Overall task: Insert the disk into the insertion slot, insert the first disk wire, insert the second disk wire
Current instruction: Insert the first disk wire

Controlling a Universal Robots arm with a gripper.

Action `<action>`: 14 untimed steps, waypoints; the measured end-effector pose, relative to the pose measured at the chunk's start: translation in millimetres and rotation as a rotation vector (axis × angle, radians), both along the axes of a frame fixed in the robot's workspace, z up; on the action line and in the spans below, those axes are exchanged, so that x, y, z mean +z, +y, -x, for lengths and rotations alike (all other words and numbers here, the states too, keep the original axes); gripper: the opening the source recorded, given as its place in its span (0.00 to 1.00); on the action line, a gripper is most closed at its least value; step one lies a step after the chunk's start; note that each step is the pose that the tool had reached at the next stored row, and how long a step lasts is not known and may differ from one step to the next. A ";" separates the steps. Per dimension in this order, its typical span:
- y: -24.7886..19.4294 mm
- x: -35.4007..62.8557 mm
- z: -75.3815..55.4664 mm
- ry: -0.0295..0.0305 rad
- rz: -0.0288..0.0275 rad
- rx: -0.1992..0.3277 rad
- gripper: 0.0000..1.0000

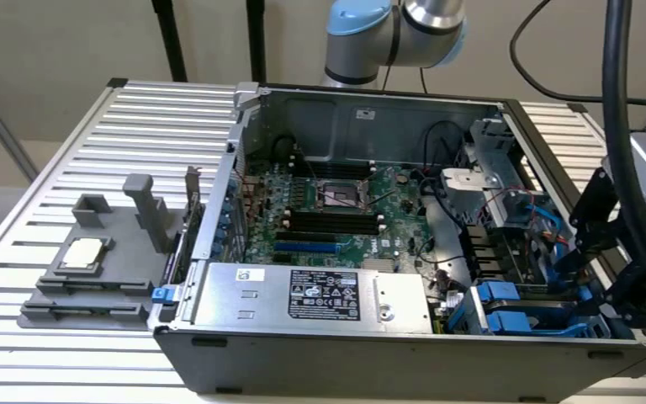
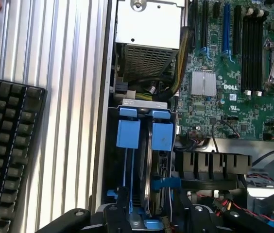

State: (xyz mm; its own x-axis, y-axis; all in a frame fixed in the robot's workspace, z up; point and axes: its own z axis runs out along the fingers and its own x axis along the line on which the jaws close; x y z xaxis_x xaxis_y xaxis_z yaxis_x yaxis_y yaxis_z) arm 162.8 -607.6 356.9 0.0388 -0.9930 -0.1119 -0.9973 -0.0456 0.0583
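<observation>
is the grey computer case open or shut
Open: the grey metal computer case has no side cover, so the green motherboard and silver power-supply box show inside.

Landmark: silver power-supply box (image 1: 312,295), black label, set against near wall of open computer case (image 1: 413,358).
Beyond box: green motherboard (image 1: 300,231), dark memory slots, processor socket.
Exterior view's right of box, same near wall: insertion slot (image 1: 503,307), blue tabs showing. Black tool (image 1: 621,299) hangs just above slot, thick cables running up.
Exterior view's left of box, outside case: grey stepped fixture block (image 1: 132,252) on slatted tabletop (image 1: 155,118), chip (image 1: 82,255) lying on it.
Far beyond box, behind case: robot arm (image 1: 396,34).
</observation>
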 end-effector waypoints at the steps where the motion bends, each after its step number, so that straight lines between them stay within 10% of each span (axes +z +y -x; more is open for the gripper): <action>1: -1.1 0.0 -0.6 0.0003 -0.0068 0.000 0.49; 11: -6.3 -4.2 -7.1 0.0004 -0.0643 0.006 0.49; 14: -6.5 -6.7 -7.8 0.0008 -0.0733 0.019 0.49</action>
